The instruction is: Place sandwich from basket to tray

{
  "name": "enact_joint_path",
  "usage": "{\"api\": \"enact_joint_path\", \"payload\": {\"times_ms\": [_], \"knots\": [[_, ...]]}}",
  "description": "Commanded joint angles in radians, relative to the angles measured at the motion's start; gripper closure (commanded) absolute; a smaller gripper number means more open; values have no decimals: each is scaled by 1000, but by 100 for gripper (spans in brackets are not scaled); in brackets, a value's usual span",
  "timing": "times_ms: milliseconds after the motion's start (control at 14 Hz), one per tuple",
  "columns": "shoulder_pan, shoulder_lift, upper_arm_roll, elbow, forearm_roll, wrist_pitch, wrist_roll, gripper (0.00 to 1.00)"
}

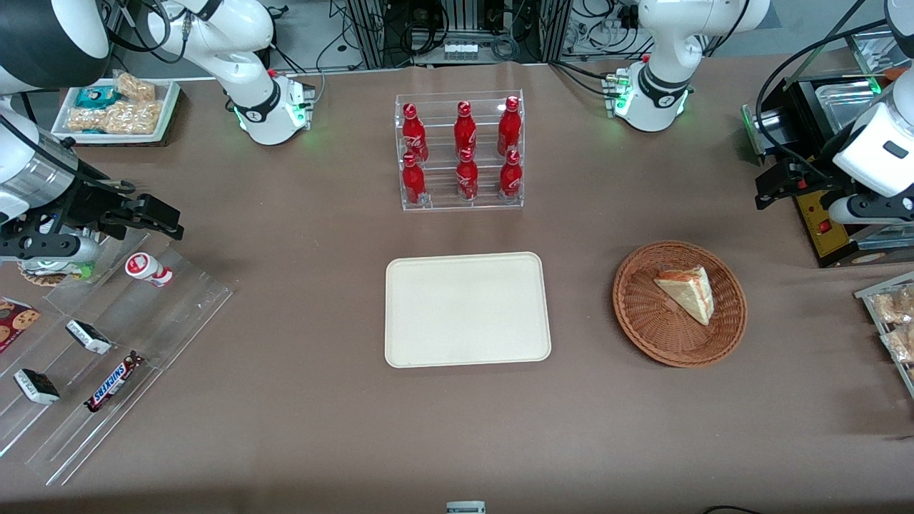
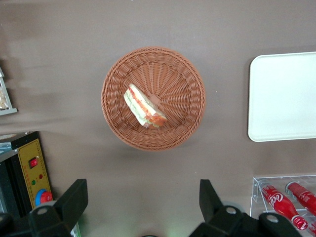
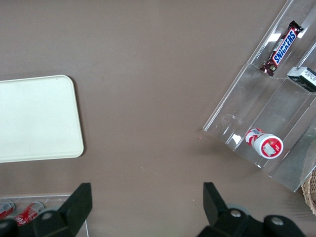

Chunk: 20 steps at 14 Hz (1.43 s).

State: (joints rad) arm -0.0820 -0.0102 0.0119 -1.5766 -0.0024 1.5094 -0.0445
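Nothing is moved yet: the sandwich lies in the basket, tray bare (at three o'clock), gripper open above.

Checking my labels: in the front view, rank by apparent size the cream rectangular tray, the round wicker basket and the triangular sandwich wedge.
Largest to smallest:
1. cream rectangular plastic tray
2. round reddish-brown wicker basket
3. triangular white-bread sandwich, lying in the basket
The open gripper hovers above the basket.
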Motion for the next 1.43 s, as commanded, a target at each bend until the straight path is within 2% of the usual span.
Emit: {"api": "enact_joint_path", "payload": {"times_ms": [0,357,500,786,1143,1357], "knots": [[7,12,-4,4,-4,-18,2,0],[4,22,-6,-121,-1,76,-46,0],[4,23,-4,-225,1,185,-46,0],[11,15,-1,-491,1,515,-101,0],[27,45,11,-690,1,866,-465,0],[27,125,11,-724,1,997,-815,0]]}}
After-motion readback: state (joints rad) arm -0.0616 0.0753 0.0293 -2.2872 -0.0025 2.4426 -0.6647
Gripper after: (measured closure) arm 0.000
